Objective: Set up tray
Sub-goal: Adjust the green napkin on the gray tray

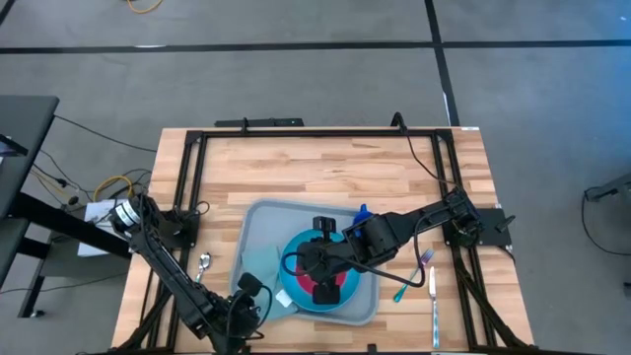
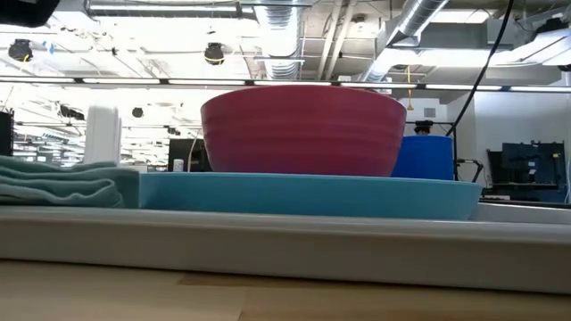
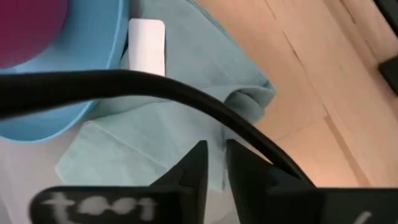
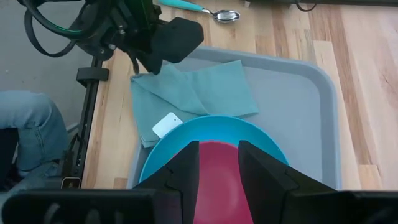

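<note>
Largest first: wooden table (image 1: 325,168), with the grey-blue tray (image 1: 258,219) lying flat on its near middle, between the two arms. On the tray, toward its right and near side, a round blue plate (image 1: 296,247), and seated in that plate a dark pink bowl (image 2: 302,131), upright and centred. At the tray's near-left corner, a pale teal napkin (image 4: 198,93), rumpled rather than squarely folded, one edge tucked under the plate rim, a small white tag (image 4: 166,126) showing beside it. Off the tray, on bare wood: a spoon (image 1: 203,262) just to the left, and to the right a teal-handled utensil (image 1: 412,278) and a knife (image 1: 434,301) lying near each other. Right gripper (image 4: 217,163) poised directly over the bowl, fingers parted moderately, nothing between them. Left gripper (image 3: 215,163) low over the napkin, fingers only a narrow slit apart, no cloth visibly pinched, so seemingly just letting go. Judged step: napkin placement finishing, plate and bowl already set, cutlery not yet on the tray. Next, probably: lift the left gripper clear without dragging the cloth, then fetch the spoon from the left side; thin flat handle on wood, so a low, careful pinch needed, and a landing spot on the napkin or on bare tray beside the plate.
</note>
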Controlling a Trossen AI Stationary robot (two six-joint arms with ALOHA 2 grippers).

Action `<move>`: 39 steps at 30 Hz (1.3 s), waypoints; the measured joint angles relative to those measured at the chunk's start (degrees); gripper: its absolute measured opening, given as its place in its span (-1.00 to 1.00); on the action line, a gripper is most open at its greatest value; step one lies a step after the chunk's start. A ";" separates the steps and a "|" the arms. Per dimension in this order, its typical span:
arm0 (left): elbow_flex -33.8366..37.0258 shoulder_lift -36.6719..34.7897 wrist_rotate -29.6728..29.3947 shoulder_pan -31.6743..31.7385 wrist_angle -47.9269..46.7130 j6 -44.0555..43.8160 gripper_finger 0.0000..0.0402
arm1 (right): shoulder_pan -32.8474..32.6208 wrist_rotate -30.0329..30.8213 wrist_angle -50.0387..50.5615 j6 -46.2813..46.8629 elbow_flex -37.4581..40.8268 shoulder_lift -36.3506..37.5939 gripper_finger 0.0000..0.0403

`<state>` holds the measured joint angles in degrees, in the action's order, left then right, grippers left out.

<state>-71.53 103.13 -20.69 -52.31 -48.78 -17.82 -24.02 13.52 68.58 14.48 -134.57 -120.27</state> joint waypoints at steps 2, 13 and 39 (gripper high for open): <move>0.00 0.00 0.12 -0.04 1.01 -0.17 -0.64 | 0.01 0.00 0.00 0.02 0.00 0.00 -0.49; 0.06 1.66 0.50 -0.39 -0.83 -8.00 -0.18 | 0.03 0.00 -0.02 0.04 -0.01 0.00 -0.49; -5.16 7.50 -1.18 0.35 -10.88 -8.70 -0.40 | 0.05 0.00 -0.04 0.07 -0.01 0.00 -0.49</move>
<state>-76.69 110.63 -21.87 -51.96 -59.66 -26.53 -23.97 13.52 68.53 14.55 -134.58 -120.27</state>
